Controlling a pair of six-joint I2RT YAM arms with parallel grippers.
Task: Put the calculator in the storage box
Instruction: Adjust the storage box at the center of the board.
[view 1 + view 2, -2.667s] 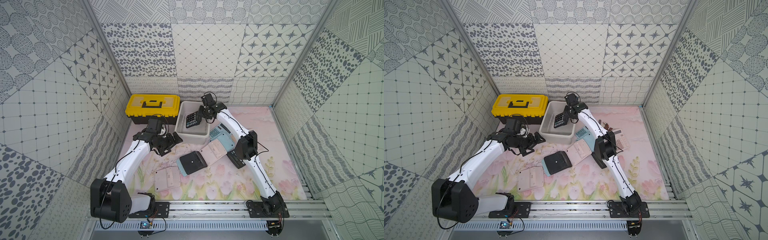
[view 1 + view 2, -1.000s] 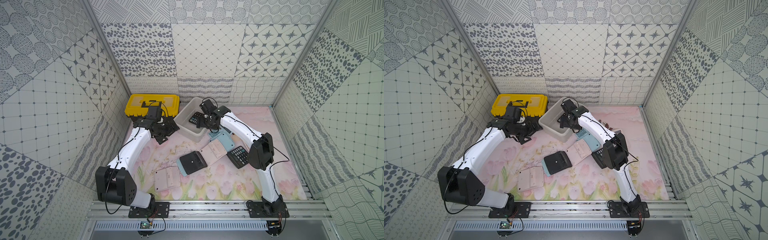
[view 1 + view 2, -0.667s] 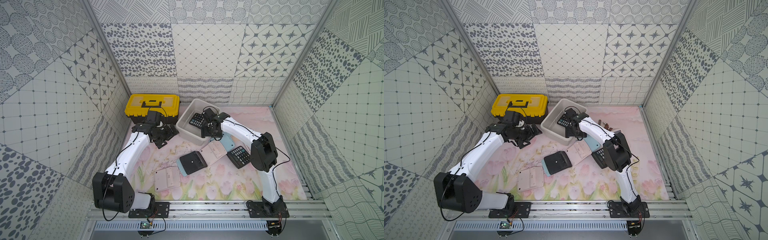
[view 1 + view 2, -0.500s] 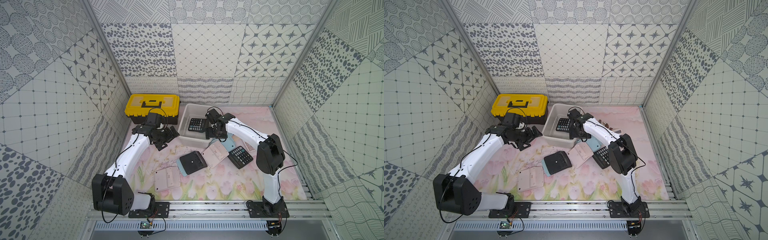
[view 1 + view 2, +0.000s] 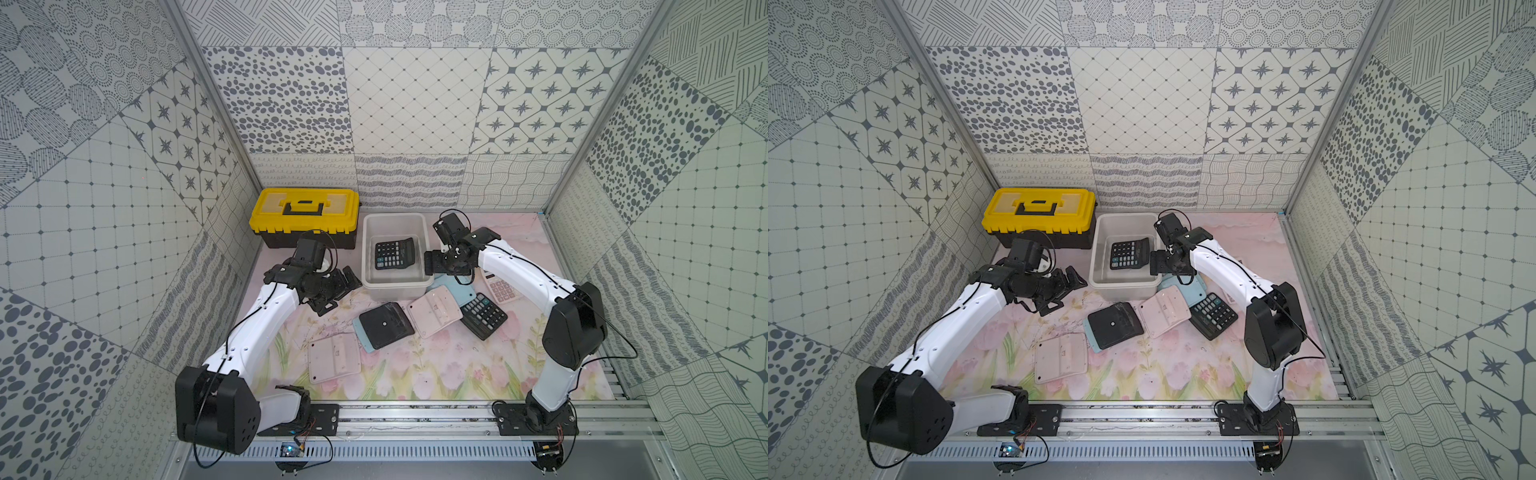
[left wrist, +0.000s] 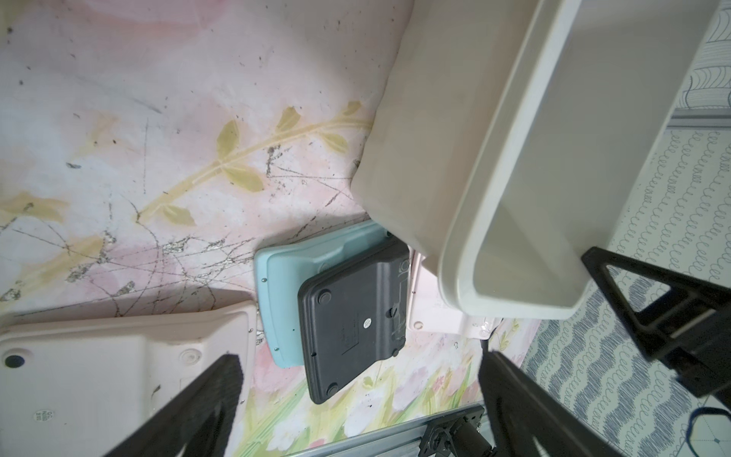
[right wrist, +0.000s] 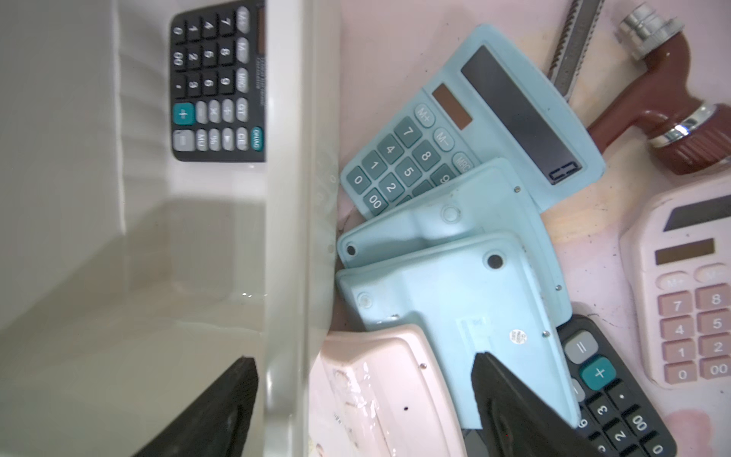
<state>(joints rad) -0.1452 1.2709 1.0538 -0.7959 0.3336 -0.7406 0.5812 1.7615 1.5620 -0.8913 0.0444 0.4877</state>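
In both top views the black plastic desk calculator (image 5: 395, 254) lay keys-up on the floor of the off-white, rounded plastic storage box (image 5: 395, 291), which stood at the tabletop's (image 5: 419, 370) far edge. The right jaws hung just beside one wall, the left jaws near the opposite one.

The left wrist view showed the left jaws spread wide and empty beside the box (image 6: 427, 138).

The right wrist view showed the right jaws wide and empty, straddling the box's rim (image 7: 288, 237). "MU" and "GT" read on the calculator (image 7: 217, 83) (no brand legible). It looked light, stiff and slick, best pinched across its long edges.
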